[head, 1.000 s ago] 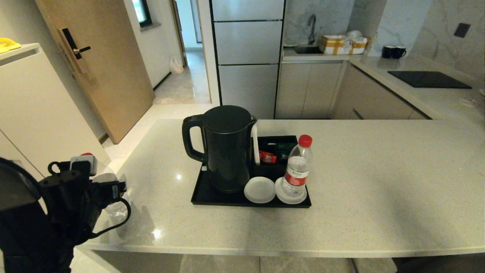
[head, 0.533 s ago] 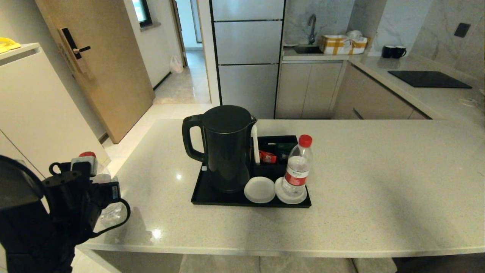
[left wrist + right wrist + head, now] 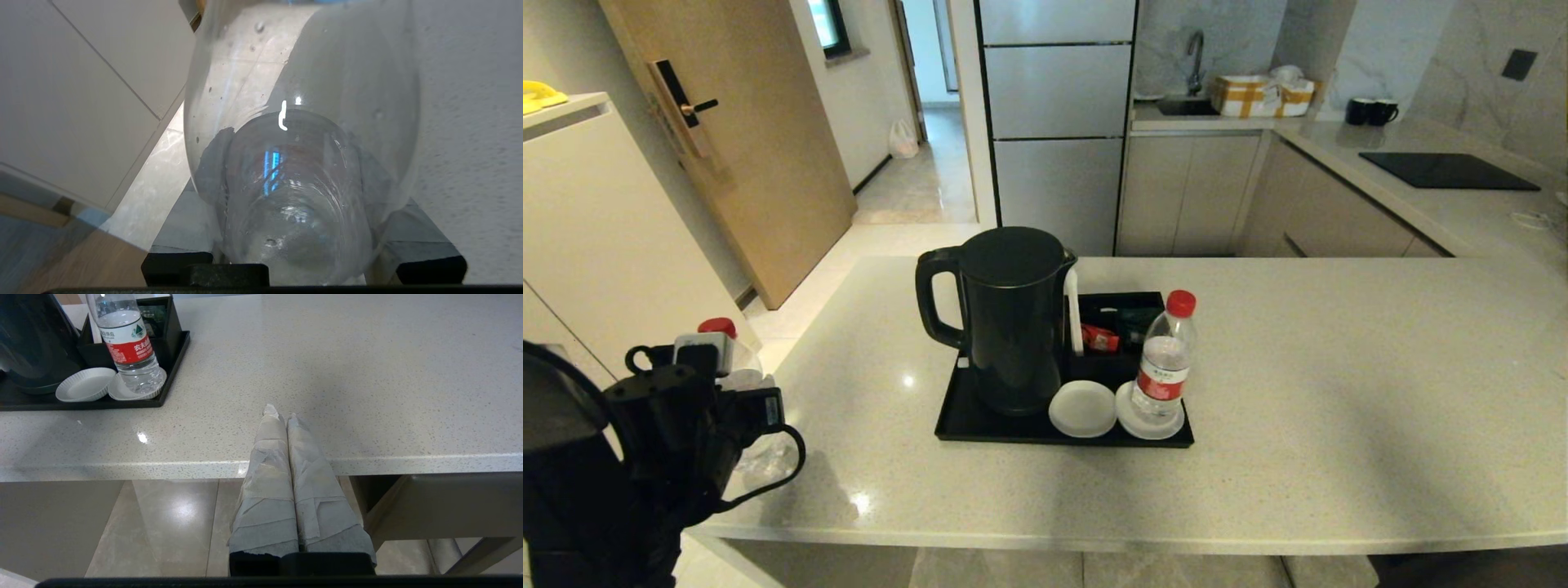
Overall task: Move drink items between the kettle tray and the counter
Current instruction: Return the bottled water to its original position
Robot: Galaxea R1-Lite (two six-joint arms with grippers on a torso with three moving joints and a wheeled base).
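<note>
The left tool (image 3: 737, 390) hangs at the near left corner of the tabletop (image 3: 1339, 392), pinching a clear water bottle (image 3: 302, 163) around its body; its red cap (image 3: 717, 327) pokes up behind the wrist. The right tool (image 3: 281, 416) is raised in front of the tabletop's near edge, its wrapped fingers pressed together on nothing.

On the tray (image 3: 964, 420) stand the black kettle (image 3: 1005, 318), a second bottle (image 3: 1164, 363) on the right coaster (image 3: 1129, 425), and a bare coaster (image 3: 1082, 408) beside it.

If the held bottle is bound for that free coaster, the gap is narrow: the kettle rises on one side and the other bottle on the other, so a wide approach could knock the standing bottle over. The thin plastic may also buckle or slip under the squeeze, and the bottle sits close to the tabletop's corner, where an early release would drop it to the floor
</note>
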